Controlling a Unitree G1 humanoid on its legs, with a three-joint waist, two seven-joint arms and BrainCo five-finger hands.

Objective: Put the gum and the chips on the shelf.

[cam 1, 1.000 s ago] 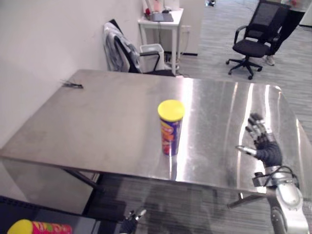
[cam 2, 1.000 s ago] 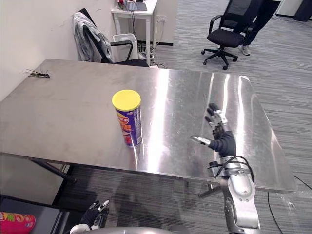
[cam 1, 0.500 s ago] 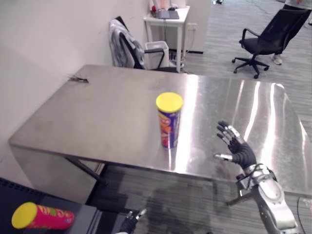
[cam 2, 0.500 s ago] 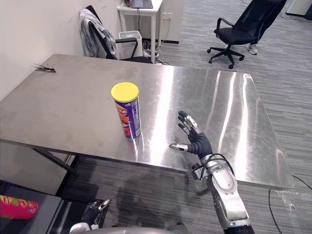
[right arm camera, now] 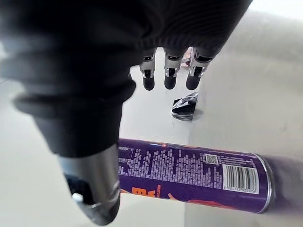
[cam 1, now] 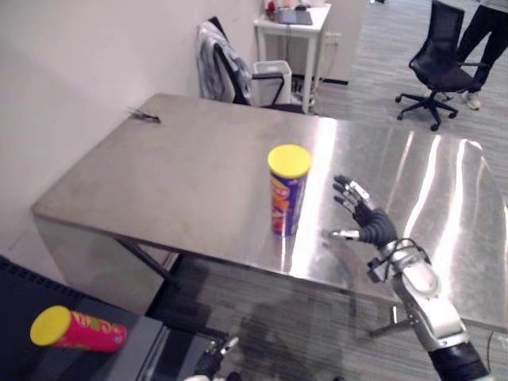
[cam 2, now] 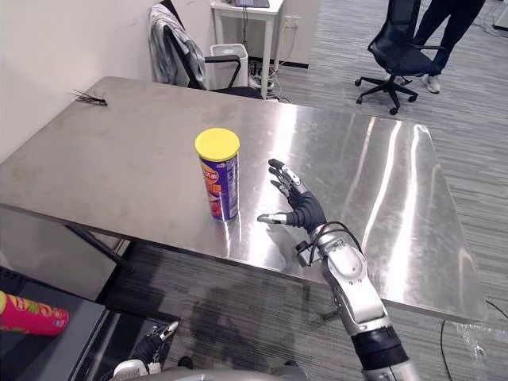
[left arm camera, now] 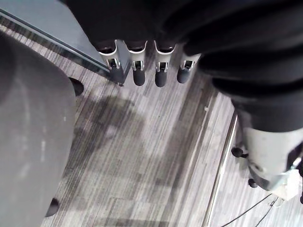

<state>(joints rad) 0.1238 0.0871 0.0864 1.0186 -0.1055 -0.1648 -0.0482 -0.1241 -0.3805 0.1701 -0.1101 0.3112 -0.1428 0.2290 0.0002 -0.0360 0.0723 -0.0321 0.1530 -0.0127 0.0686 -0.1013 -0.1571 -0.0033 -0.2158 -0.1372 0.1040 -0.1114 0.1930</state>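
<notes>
Chips can point(cam 2: 218, 176) upright, right hand point(cam 2: 300, 208) spread just beside

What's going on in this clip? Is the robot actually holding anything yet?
Not yet. A humanoid robot is going for the chips can, a purple tube with a yellow lid standing upright on the steel table. Its right hand hovers open just to the right of the can, fingers spread, not touching it. The left hand hangs relaxed low by the floor, holding nothing. A second, red can stands upright on a dark surface at the lower left.
</notes>
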